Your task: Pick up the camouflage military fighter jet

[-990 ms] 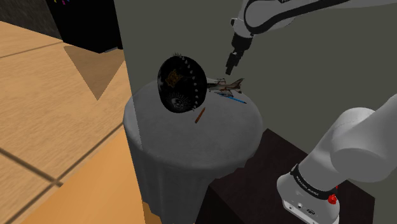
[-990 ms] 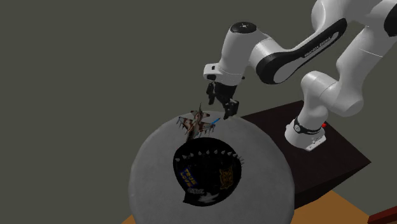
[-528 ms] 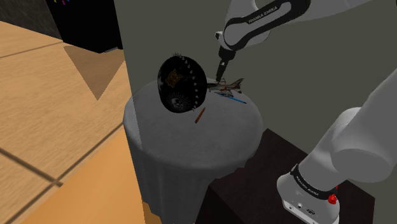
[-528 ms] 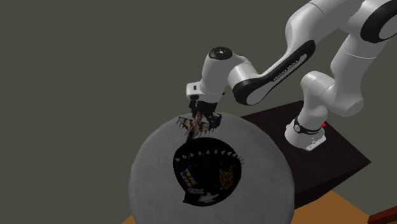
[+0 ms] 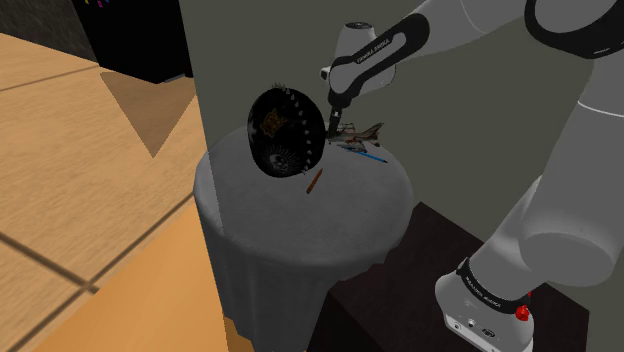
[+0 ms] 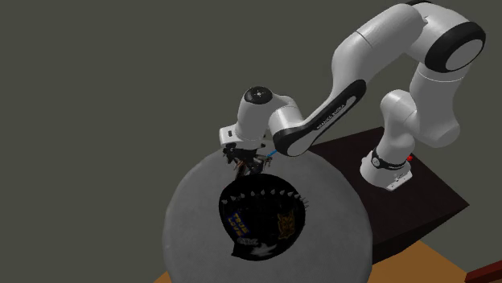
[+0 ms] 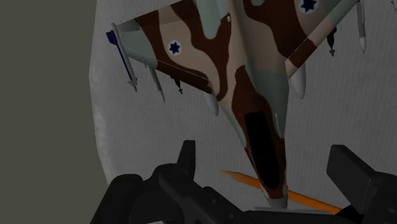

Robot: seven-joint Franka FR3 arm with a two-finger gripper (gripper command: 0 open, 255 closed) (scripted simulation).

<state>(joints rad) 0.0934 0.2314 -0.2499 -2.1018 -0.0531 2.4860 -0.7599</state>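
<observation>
Black two-finger gripper [image 7: 264, 156] is spread wide, either side of the brown-and-tan camouflage fighter jet [image 7: 242, 83]'s nose, not gripping. Jet's lying on the round grey table [image 5: 300, 220], just beside a black studded round thing [image 5: 285, 130].

The table's grey cover [image 5: 300, 235] hangs like cloth and drapes in folds over the edge. Near the gripper it shows a fine woven grain, matt. The fighter jet [image 7: 254, 89] is smooth, with flat, matt paint in brown, tan and pale grey-green patches. The gripper [image 7: 267, 159] is matt black. The arm's shell [image 6: 398, 32] is smooth white with a soft sheen. The floor [image 5: 70, 190] looks like warm wood planks.
</observation>
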